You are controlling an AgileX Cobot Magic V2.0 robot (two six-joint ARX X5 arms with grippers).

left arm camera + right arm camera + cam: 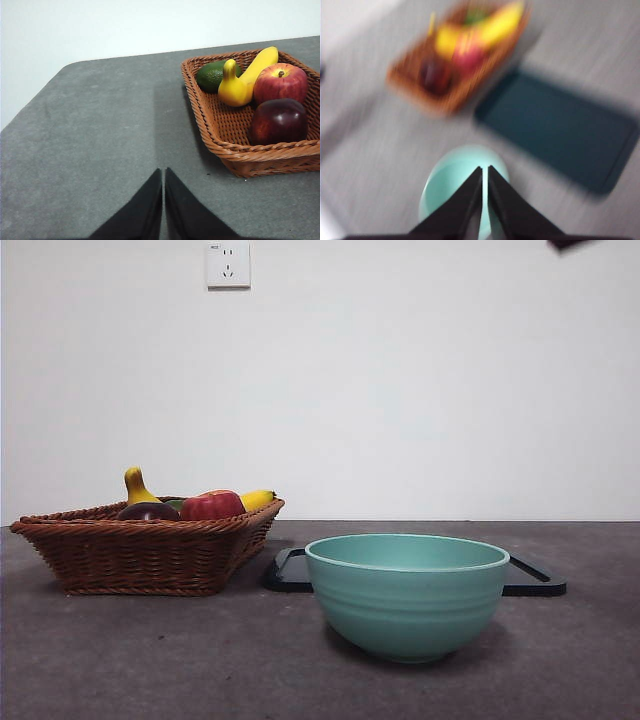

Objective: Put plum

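Grey felt-like table surface (150, 660) before a plain white wall (420, 390) bearing one socket (228, 264); the plum (279, 121), dark maroon and glossy, lies inside the woven wicker basket (260, 157) at its near wall in the left wrist view, touching the red apple (280, 82) beside it; beyond these rest a yellow gourd-shaped fruit (232, 87), a banana (260, 62) and a green avocado (212, 75). In the front view the basket stands at left, the plum (148, 511) just showing above its rim; a black tray (535, 580) lies flat beside it, and a teal bowl (405, 595) stands in front of the tray. Left gripper (163, 172), jaws pressed together, holds nothing, hanging over bare table apart from the basket; right gripper (485, 170), jaws likewise together and empty, hangs high above the bowl in a blurred picture; a black tip (568, 244) shows at the top corner of the front view.
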